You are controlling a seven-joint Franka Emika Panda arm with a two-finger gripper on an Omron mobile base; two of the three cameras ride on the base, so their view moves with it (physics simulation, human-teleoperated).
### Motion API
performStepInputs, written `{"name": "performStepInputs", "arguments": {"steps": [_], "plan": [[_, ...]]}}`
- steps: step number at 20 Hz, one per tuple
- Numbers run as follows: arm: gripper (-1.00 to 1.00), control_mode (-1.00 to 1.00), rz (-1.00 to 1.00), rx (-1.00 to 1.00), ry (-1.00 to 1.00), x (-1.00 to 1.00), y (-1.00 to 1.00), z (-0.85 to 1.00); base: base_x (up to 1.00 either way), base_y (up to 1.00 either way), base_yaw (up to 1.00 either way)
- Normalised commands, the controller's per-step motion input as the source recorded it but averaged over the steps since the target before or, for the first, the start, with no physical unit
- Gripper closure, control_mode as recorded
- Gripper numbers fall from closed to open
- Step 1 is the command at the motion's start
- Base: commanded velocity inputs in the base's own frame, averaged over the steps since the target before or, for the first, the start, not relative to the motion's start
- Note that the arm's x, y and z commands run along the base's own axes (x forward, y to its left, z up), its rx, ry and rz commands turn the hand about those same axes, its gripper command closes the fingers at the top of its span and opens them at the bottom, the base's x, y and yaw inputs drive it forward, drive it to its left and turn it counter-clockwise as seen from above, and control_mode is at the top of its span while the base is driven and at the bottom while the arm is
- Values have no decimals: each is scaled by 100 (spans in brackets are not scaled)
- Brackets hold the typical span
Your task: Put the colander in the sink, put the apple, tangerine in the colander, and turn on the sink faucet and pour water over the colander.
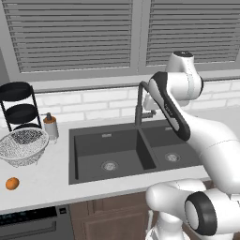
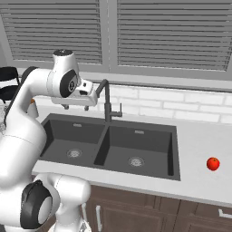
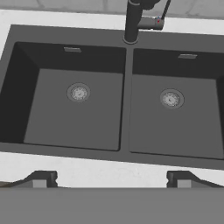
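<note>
The white-grey mesh colander (image 1: pixel 23 146) stands on the counter left of the dark double-basin sink (image 1: pixel 93 145). In front of it, near the counter's edge, lies the orange tangerine (image 1: pixel 12 183). Far over on the counter right of the sink (image 2: pixel 102 145) rests the red apple (image 2: pixel 213 163). Behind the divider between the basins rises the dark sink faucet (image 1: pixel 139 105) (image 2: pixel 107 104) (image 3: pixel 131 22). My gripper (image 2: pixel 76 107) (image 3: pixel 111 180) hangs high above the sink (image 3: pixel 127 109), pointing down. It is open, with nothing between its fingers. Both basins hold nothing.
A black three-tier rack (image 1: pixel 19 105) stands at the back left, with a white pump bottle (image 1: pixel 50 126) beside the colander. Pale counter (image 2: pixel 199 140) runs on both sides of the sink. A tiled wall and window blinds close off the back.
</note>
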Motion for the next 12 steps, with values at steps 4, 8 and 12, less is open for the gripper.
{"name": "performStepInputs", "arguments": {"steps": [4,8,12], "plan": [[-100,-100,0,0,0,0,0,0,0,0,0],[-100,-100,0,0,0,0,0,0,0,0,0],[-100,-100,0,0,0,-1,11,0,0,0,0]]}}
